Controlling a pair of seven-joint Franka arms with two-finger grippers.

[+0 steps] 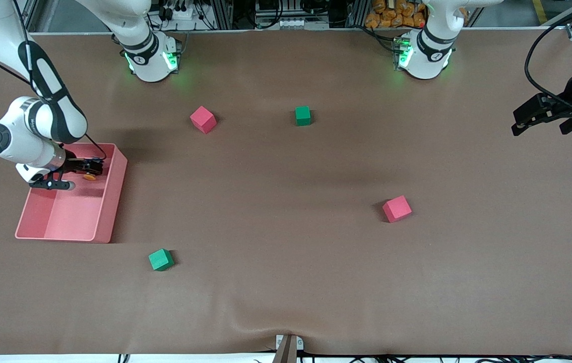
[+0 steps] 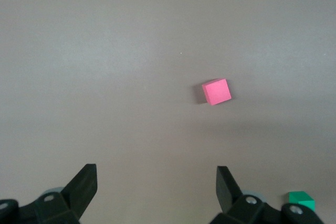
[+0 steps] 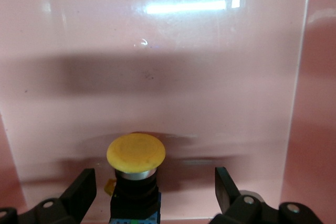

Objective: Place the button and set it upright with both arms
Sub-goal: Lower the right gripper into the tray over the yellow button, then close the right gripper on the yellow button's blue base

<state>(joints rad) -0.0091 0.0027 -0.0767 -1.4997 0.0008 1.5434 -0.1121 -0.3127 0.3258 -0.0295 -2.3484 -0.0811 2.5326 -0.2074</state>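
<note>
The button (image 3: 136,169) sits between the spread fingers of the right gripper (image 3: 152,192) inside the pink bin (image 1: 109,212) — apparently untouched. The left gripper (image 2: 155,192) waits, fingers apart, over bare table.

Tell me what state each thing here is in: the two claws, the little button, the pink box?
right gripper: open, down in the bin, fingers either side of the button.
left gripper: open, holding nothing, waiting above the table.
button: in the bin, not gripped.
pink bin: open-topped, holding only the button.
</note>
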